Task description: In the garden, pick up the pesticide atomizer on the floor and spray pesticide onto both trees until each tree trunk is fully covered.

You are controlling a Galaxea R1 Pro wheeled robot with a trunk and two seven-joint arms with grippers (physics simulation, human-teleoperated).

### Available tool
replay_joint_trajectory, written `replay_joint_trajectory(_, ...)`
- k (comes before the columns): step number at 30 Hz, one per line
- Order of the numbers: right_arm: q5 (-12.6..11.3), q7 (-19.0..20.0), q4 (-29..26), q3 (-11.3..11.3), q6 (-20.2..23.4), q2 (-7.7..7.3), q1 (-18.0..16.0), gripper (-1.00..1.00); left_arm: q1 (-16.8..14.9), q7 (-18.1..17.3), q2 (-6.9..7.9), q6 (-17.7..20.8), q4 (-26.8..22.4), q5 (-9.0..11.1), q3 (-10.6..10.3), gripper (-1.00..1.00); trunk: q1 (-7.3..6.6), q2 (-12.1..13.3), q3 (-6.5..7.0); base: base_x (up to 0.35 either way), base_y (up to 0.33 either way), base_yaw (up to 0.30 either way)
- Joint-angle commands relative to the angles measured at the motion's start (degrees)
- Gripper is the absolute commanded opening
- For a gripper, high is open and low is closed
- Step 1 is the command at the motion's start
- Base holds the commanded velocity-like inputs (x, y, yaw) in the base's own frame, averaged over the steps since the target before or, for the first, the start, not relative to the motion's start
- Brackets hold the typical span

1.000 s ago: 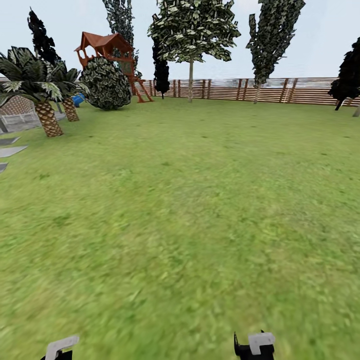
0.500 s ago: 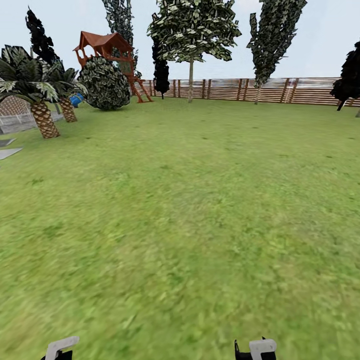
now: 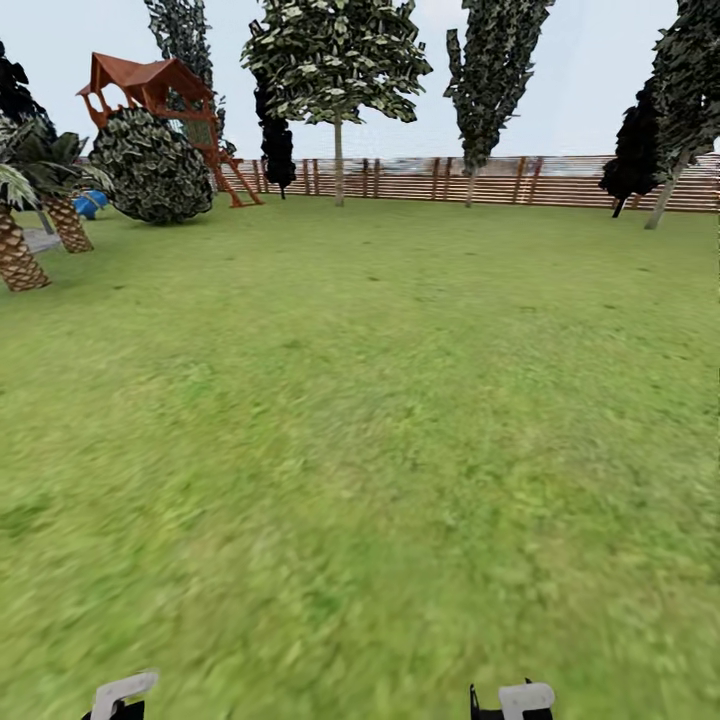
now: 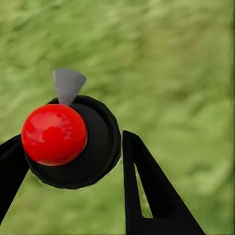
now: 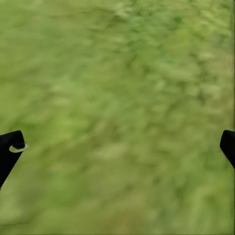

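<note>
Both arms low over lawn (image 3: 380, 420); right jaws spread wide.

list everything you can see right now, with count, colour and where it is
lawn: 1, green, fills the ground up to the fence
fence: 1, brown slats, along the far edge
play tower: 1, red-brown roof, far left
round bush: 1, dark leaves, in front of the play tower
palm-like plants: 2, scaly brown trunks, left edge
thin-trunked trees: several, dark or mottled leaves, by the fence
blue object: 1, far left, unclear what
black disc with red ball: 1, left wrist view, over grass
left gripper: black fingers, apart
right gripper: black fingertips, wide apart over grass
</note>
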Motion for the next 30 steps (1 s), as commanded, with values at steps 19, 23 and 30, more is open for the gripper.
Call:
replay_joint_trajectory(19, 0.0, -0.1, 0.1, 0.0, 0.0, 0.00, 0.0, 1.00, 0.0, 0.0, 0.00, -0.1, 0.0, 0.0, 0.0, -1.00, 0.00, 0.0, 0.00, 0.340, 0.000, -0.003)
replay_joint_trajectory(23, 0.0, -0.1, 0.1, 0.0, 0.0, -0.02, 0.0, 1.00, 0.0, 0.0, 0.00, -0.1, 0.0, 0.0, 0.0, -1.00, 0.00, 0.0, 0.00, 0.340, 0.000, 0.000)
replay_joint_trajectory(30, 0.1, -0.1, 0.1, 0.0, 0.0, -0.05, 0.1, 1.00, 0.0, 0.0, 0.00, -0.1, 0.0, 0.0, 0.0, -1.00, 0.00, 0.0, 0.00, 0.340, 0.000, 0.000)
